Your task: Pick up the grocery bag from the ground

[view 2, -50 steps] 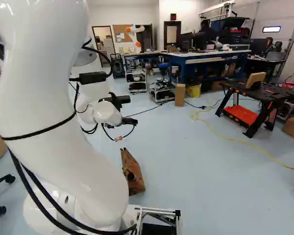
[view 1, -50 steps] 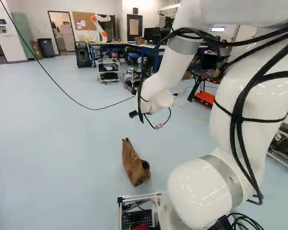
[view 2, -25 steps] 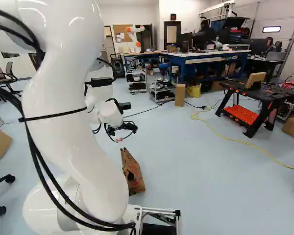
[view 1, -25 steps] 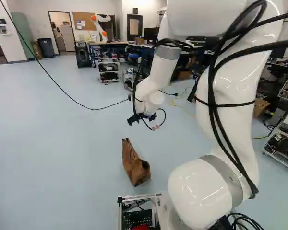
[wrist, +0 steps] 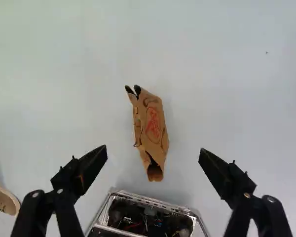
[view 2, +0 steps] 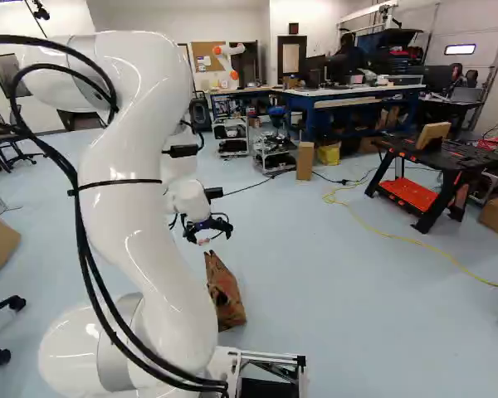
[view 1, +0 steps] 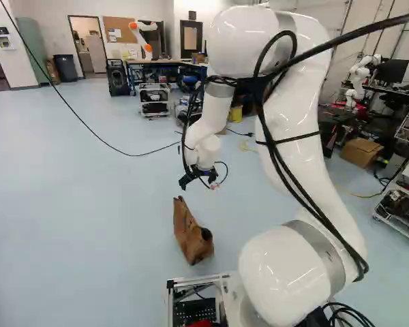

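In the left base view my gripper (view 1: 199, 180) hangs above the floor, pointing down, a little beyond and above the brown paper grocery bag (view 1: 193, 236). From the right base view, the gripper (view 2: 207, 229) is likewise higher than the bag (view 2: 224, 292), with a gap between them. Seen from the wrist, the gripper (wrist: 153, 149) has its two fingers wide apart and holds nothing. Crumpled and narrow, the bag (wrist: 153, 121) lies on the floor below and ahead, in line with the space between the fingers. Red print marks its side.
My base's metal frame (wrist: 155, 202) with electronics is close to the bag's near end. A shoe (wrist: 4, 200) shows beyond one finger in the wrist view. A black and orange workbench (view 2: 436, 174), blue tables (view 2: 315, 116) and another robot (view 2: 230, 60) stand farther off.
The arm has swung and folded, bringing the gripper lower, turned downward and, in the right base view, slightly rightward. The base and the bag have not moved.
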Robot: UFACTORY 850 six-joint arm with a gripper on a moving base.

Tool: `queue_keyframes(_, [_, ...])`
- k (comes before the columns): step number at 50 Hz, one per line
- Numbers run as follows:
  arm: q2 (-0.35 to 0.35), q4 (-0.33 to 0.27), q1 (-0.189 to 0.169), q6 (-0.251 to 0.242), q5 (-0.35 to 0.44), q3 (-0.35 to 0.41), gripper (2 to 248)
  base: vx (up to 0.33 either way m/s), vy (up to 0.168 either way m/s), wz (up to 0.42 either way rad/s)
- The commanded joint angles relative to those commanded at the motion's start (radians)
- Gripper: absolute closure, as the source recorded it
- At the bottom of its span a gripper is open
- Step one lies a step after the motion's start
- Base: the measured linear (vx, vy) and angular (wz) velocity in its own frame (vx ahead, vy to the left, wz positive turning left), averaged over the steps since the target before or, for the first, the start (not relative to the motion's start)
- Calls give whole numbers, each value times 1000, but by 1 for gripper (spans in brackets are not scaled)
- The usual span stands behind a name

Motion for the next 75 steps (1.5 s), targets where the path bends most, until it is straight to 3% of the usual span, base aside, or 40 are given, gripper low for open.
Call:
queue_keyframes(27, [-247,0,9,0,-57,-203,3,0,0,0])
queue_keyframes(56, [-486,0,14,0,-65,-419,3,0,0,0])
queue_keyframes(75, [-631,0,20,0,-119,-553,3,0,0,0])
